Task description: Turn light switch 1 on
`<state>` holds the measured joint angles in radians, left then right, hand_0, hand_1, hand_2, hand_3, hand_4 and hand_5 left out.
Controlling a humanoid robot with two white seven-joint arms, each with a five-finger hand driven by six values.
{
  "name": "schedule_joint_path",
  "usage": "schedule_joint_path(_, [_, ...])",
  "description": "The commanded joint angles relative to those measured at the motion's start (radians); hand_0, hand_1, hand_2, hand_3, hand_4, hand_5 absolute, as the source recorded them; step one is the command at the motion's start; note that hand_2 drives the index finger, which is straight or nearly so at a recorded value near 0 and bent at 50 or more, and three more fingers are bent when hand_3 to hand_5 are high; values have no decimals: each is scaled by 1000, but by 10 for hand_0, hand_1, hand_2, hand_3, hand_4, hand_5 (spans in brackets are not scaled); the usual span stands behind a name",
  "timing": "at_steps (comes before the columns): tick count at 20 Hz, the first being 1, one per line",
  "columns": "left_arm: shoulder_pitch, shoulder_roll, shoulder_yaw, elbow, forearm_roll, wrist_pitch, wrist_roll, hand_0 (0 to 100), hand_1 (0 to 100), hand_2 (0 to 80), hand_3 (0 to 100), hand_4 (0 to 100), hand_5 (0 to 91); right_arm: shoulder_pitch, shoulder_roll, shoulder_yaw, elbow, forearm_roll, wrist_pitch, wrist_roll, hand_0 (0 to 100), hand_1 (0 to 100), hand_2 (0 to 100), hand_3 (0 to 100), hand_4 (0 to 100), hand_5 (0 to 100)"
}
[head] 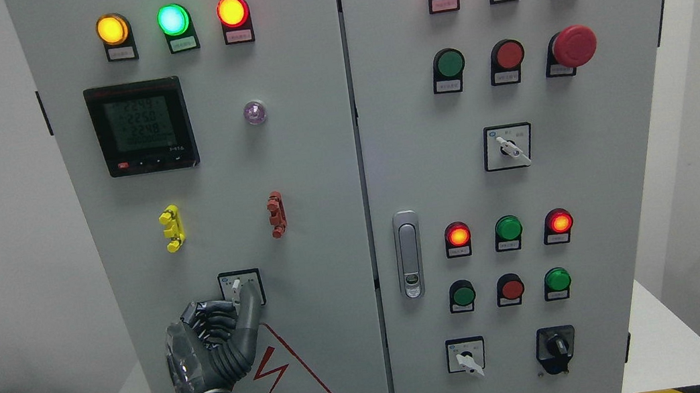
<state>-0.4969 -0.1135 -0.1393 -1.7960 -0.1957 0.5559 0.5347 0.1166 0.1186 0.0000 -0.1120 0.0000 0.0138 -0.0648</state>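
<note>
Grey segmented fingers [250, 318] of the robot's left hand [211, 350] press against a small white rotary selector switch [237, 290] on its black-framed square plate, low on the left door of a tall grey metal control cabinet [321, 180]. One extended digit lies along the lower right of the knob, touching it, while the other fingers are curled in at the left; whether the knob is pinched between them cannot be told. The wrist, a silver ribbed cuff, rises from the bottom edge left of centre.

Just below and right of the hand sits a red-outlined triangular high-voltage warning sign [282, 378] with a lightning bolt, partly covered by the hand. Above the switch, at mid-height of the left door, a yellow plastic clip [171, 228] and a dark red plastic clip [276, 214] stand well apart. Higher up are a black digital meter with a lit greenish display [141, 127] and a small clear purple-tinted lens [254, 112]. Across the upper left of the frame glow three round lamps: amber [112, 29], green [173, 19] and red [232, 11].

The right door carries a silver recessed latch handle [409, 254], rows of red and green round lamps and buttons, a red mushroom-shaped emergency stop button [574, 46] and three more rotary selectors.
</note>
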Motion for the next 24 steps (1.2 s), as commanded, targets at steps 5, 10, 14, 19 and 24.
schedule_joint_path(5, [-3,0,-2,0,-1,1,-1,154,555,608,818,831,770,0,-1,17,0,-25,0,0,120,389,0,0,0,0])
schedule_joint_path(10, [-3,0,-2,0,-1,1,-1,158,552,615,822,833,771,0,-1,17,0,-25,0,0,120,389,0,0,0,0])
schedule_joint_path(14, [-2,0,-2,0,-1,15,-1,162,540,619,828,835,772,0,-1,17,0,-25,0,0,120,389,0,0,0,0])
schedule_joint_path(19, [-2,0,-3,0,-1,15,-1,183,524,622,829,835,773,0,-1,17,0,-25,0,0,120,389,0,0,0,0])
schedule_joint_path(24, [-3,0,-5,0,-2,15,-1,196,515,624,831,836,773,0,-1,17,0,-25,0,0,120,389,0,0,0,0])
